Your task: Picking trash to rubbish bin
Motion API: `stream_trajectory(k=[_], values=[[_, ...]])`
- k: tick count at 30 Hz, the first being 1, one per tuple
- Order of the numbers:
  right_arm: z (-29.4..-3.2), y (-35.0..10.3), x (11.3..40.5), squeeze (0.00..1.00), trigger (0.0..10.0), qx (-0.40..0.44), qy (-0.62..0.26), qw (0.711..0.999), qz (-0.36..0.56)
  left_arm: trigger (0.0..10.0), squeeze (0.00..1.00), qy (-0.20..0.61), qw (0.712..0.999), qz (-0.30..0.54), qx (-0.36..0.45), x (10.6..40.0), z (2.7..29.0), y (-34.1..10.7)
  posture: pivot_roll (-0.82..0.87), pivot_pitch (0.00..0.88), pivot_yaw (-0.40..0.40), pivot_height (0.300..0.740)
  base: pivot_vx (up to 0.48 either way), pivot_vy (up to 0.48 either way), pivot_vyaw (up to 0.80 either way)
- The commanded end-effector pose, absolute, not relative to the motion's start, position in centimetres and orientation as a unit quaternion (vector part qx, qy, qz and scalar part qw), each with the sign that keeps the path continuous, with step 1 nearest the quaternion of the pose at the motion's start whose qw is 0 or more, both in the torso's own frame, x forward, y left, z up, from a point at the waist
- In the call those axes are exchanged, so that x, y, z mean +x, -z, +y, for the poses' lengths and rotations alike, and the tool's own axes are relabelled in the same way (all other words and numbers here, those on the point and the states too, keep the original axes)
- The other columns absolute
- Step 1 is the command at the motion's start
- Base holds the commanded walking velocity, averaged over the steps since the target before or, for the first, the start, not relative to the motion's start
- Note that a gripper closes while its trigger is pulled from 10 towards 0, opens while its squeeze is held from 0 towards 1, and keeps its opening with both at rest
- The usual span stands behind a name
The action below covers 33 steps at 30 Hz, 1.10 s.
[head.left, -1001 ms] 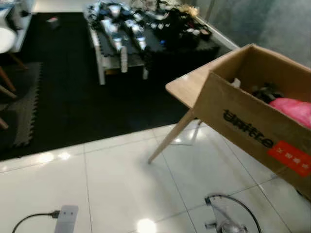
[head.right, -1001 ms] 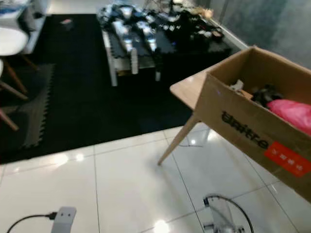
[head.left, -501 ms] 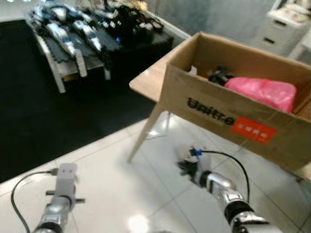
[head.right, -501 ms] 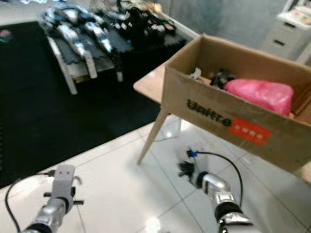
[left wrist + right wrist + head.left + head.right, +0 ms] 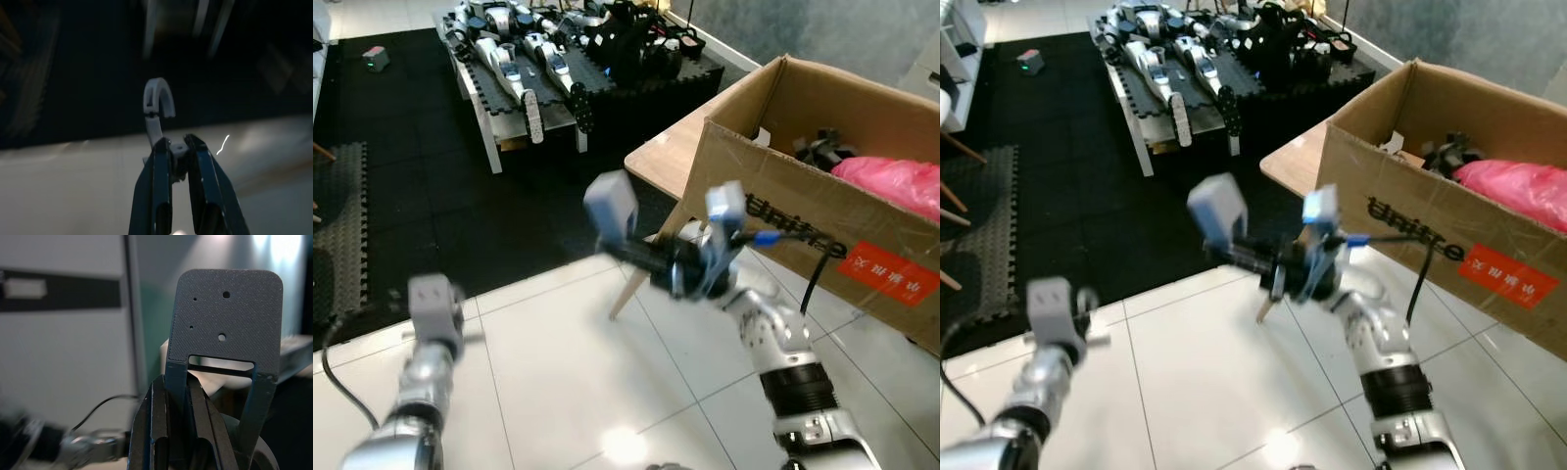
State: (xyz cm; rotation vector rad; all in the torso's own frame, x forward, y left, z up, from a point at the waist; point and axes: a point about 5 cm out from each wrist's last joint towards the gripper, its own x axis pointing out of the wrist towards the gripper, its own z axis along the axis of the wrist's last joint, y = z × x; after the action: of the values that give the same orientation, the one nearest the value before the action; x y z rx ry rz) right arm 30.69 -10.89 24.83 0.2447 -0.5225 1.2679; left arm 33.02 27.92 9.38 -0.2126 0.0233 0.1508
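Where the right arm swings up in the middle of the room, its outline smears, so the right gripper [image 5: 636,257] is hard to read from the head views; the right wrist view is clearer: its two black fingers [image 5: 159,428] are closed on a flat grey plate with small holes. Left gripper [image 5: 177,159] is low at the robot's left over the white tile floor [image 5: 558,372]; its fingers [image 5: 159,191] are close together and seem to touch a small white hook-shaped piece at their tips, though blur stops me telling whether they hold it

Cardboard box [image 5: 822,230], printed with black lettering and a red label, sits on a light wooden table [image 5: 675,157] to the right, cut off by the picture edge. Inside it: a pink plastic bag [image 5: 896,186], partly cut off, and a dark crumpled thing [image 5: 822,152] too small to name. Right arm crosses in front of the table's slanted leg and hides its middle

Beyond, a black mat [image 5: 440,196] covers the floor. On it a low white-legged bench [image 5: 1151,93] loaded with silver and black machine parts, blurred together. Small dark object with a red spot [image 5: 376,58] lies on the mat at far left. Grey foam mat [image 5: 347,225] at left edge
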Motion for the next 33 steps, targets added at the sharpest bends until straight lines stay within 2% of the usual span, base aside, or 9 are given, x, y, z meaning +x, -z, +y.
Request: stream_trajectory(k=[1,8,10,14,16,20,23,27,33], values=[[-11.6,-26.7,30.7,0.00,10.0,0.113,-0.558,0.775,-0.274,10.0,0.00,-0.040,0.988,-0.075,-0.127,33.8,28.9,-13.1,0.06,0.097,-0.011,0.740,0.000,0.000,0.00],[-13.9,-29.9,32.3,0.00,10.0,0.054,-0.435,0.842,-0.314,10.0,0.00,0.132,0.954,-0.229,-0.141,34.8,26.9,-21.6,0.07,0.098,-0.012,0.740,0.000,0.000,0.00],[-15.6,-30.9,33.4,0.00,10.0,0.005,-0.351,0.883,-0.312,10.0,0.00,0.213,0.924,-0.280,-0.149,34.3,25.3,-24.9,0.06,0.099,-0.011,0.740,0.000,0.000,0.00],[-17.5,-31.7,34.1,0.00,10.0,-0.027,-0.272,0.911,-0.308,10.0,0.00,0.285,0.894,-0.309,-0.157,33.6,23.7,-26.9,0.06,0.100,-0.010,0.740,0.000,0.000,0.00],[-19.9,-32.2,34.4,0.00,10.0,-0.034,-0.201,0.933,-0.296,10.0,0.00,0.340,0.869,-0.322,-0.160,32.8,22.0,-28.3,0.05,0.100,-0.008,0.740,0.000,0.000,0.00],[-22.3,-31.6,34.8,0.00,10.0,-0.055,-0.138,0.952,-0.266,10.0,0.00,0.379,0.852,-0.323,-0.162,32.2,20.2,-28.7,0.05,0.099,-0.007,0.740,0.000,0.000,-0.60],[-22.3,-31.6,34.8,0.00,10.0,-0.055,-0.138,0.952,-0.266,10.0,0.00,0.379,0.852,-0.323,-0.162,32.2,20.2,-28.7,0.05,0.099,-0.007,0.740,0.000,0.000,-0.80],[-25.7,-30.6,35.1,0.00,10.0,-0.081,-0.052,0.968,-0.233,10.0,0.00,0.410,0.847,-0.293,-0.169,31.8,18.2,-27.5,0.05,0.099,-0.010,0.740,0.000,0.000,-0.80],[-26.2,-30.9,35.2,0.00,10.0,-0.087,-0.027,0.967,-0.239,10.0,0.00,0.429,0.842,-0.279,-0.169,31.2,16.8,-27.0,0.05,0.102,-0.015,0.740,0.000,0.000,-0.80]])
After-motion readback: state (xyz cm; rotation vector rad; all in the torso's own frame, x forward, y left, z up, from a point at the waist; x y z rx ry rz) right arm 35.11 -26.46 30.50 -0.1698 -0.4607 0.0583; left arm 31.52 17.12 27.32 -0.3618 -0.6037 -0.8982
